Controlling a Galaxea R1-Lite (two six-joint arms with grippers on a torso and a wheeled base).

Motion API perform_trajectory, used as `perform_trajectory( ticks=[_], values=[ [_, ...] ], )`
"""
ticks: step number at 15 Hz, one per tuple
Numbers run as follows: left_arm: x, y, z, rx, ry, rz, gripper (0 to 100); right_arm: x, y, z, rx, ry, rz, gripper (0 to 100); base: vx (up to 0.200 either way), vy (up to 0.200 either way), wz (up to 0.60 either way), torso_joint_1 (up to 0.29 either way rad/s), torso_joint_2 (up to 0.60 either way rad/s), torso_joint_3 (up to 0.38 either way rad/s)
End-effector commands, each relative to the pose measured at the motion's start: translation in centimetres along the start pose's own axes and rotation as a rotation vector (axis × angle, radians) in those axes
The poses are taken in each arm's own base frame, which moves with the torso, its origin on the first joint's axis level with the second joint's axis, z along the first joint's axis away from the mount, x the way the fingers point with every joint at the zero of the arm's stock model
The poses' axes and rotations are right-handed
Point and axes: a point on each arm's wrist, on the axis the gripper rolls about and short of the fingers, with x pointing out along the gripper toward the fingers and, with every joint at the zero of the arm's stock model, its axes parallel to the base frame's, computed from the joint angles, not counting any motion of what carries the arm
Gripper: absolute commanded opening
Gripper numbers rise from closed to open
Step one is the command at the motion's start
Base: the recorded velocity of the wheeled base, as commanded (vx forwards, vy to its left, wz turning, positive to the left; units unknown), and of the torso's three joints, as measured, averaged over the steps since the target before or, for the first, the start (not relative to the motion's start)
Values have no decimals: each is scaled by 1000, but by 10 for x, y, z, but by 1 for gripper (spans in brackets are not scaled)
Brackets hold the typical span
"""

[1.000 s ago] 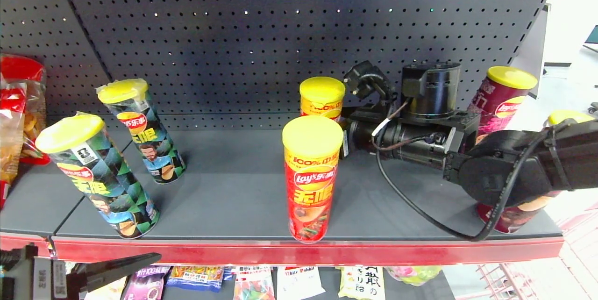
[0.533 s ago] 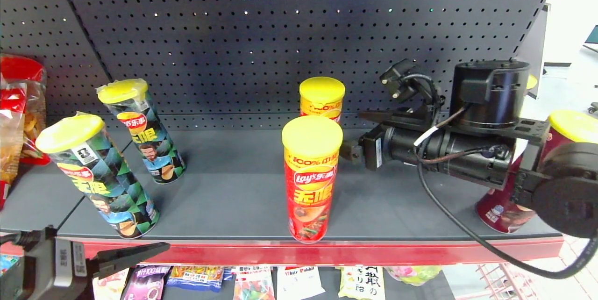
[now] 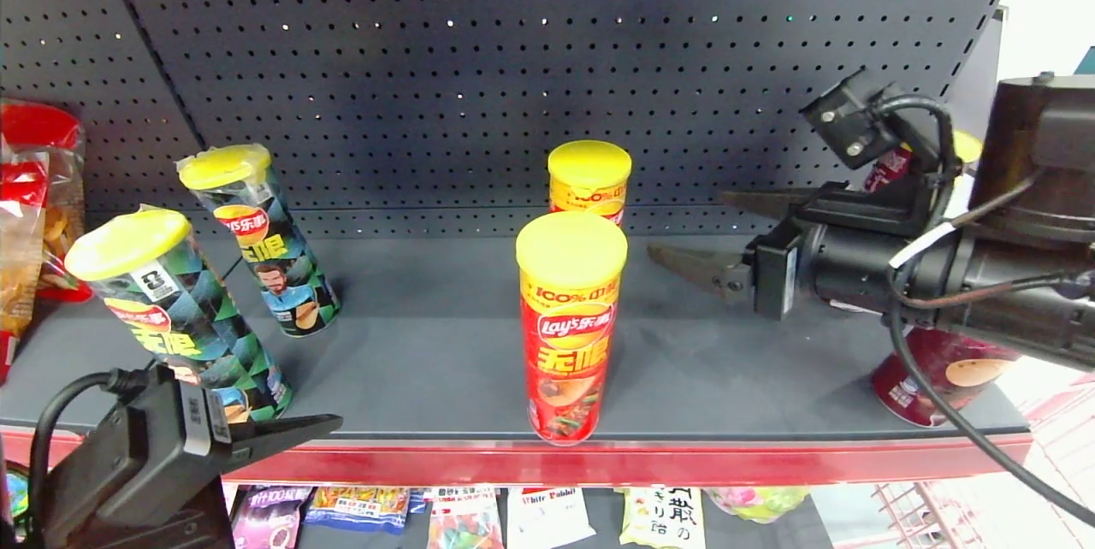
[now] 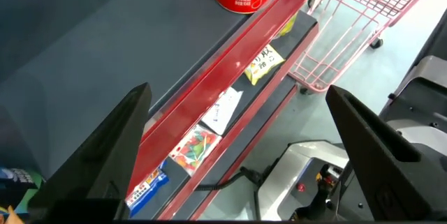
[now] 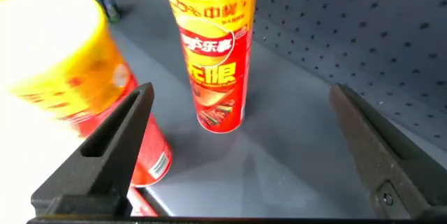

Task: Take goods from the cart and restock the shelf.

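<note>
Right hand (image 3: 689,225) spread, empty, near red can (image 3: 571,335)

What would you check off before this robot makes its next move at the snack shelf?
1. Right tool empty, jaws apart: ok.
2. Left tool empty, jaws apart: ok.
3. Front red can upright and clear of the right tool: ok.
4. Bare shelf space between the front red can and the front green can for more goods: ok.
5. Dark red can behind the right arm standing safely: cannot tell, it is mostly hidden.
6. Goods left in the pink cart: cannot tell, little of its inside is visible.
</note>
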Motion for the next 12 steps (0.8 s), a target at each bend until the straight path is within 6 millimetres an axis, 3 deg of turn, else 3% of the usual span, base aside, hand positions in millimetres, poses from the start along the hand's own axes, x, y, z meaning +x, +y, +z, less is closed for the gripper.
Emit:
perform_trajectory(
  ticks=[1, 2, 5, 6, 10, 12],
  values=[
    [5, 1, -2, -7, 27, 3, 100, -35, 2, 10, -6, -47, -6, 100, 0, 0, 0, 0, 0, 0],
    [7, 2, -1, -7, 30, 1, 100, -44, 3, 9, -7, -39, -8, 100, 0, 0, 0, 0, 0, 0],
    [22, 8, 4, -17, 66, 12, 100, -102, 10, -14, -2, 3, 0, 100, 0, 0, 0, 0, 0, 0],
    [23, 8, 4, -18, 71, 14, 100, -105, 11, -16, -2, 2, 0, 100, 0, 0, 0, 0, 0, 0],
    [45, 16, 12, -25, 113, 23, 100, -181, 19, -61, 9, 15, -35, 100, 0, 0, 0, 0, 0, 0],
    [56, 18, 11, -27, 142, 17, 100, -208, 20, -77, 27, 27, -123, 100, 0, 0, 0, 0, 0, 0]
  ],
)
